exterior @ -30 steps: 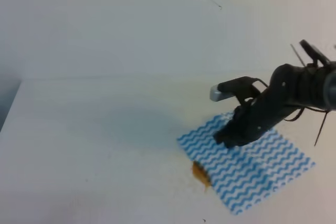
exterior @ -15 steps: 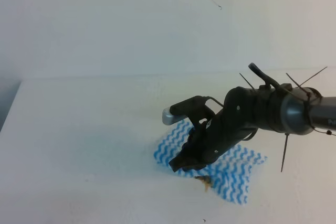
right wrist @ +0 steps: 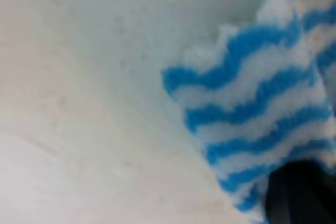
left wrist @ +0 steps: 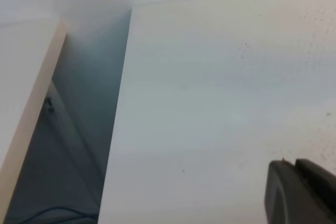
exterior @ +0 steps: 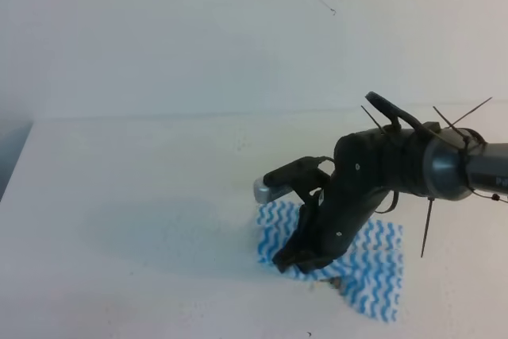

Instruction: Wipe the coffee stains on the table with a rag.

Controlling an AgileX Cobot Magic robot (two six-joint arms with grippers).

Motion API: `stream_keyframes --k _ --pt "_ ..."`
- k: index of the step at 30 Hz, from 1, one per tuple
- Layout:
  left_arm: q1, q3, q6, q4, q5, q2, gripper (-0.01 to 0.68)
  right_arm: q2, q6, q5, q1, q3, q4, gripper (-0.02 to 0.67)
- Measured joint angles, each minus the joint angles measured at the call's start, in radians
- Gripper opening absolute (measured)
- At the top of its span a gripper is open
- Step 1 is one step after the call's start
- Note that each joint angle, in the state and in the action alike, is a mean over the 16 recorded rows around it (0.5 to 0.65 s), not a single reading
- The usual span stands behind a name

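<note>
Right pincer (exterior: pixel 295 260) clenched, pressing blue-and-white wavy-striped rag (exterior: pixel 371 275) | you've dragged it over the orange-brown coffee blotch (exterior: pixel 327 281) | only a trace shows on white tabletop (exterior: pixel 143 196).

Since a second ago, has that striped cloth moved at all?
Yes. The cloth has slid left and bunched up under the pincer, judged against the table's back edge.
</note>
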Motion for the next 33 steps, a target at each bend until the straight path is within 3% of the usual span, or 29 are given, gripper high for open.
stream_keyframes --k 9,18,28,33 --pt "0.0 -0.002 -0.001 0.0 0.001 0.002 -0.004 -0.014 0.095 0.1 -0.101 0.003 -0.152 -0.003" --pt "0.0 0.004 -0.002 0.0 -0.002 -0.003 -0.003 -0.032 0.016 0.142 -0.195 0.011 -0.065 -0.002" --pt "0.0 -0.002 -0.002 0.0 0.001 0.002 -0.004 -0.032 -0.102 0.158 -0.047 0.014 0.096 -0.002" --pt "0.0 0.002 -0.002 0.0 -0.001 -0.002 -0.004 -0.032 -0.081 0.151 0.044 0.015 0.087 -0.002"
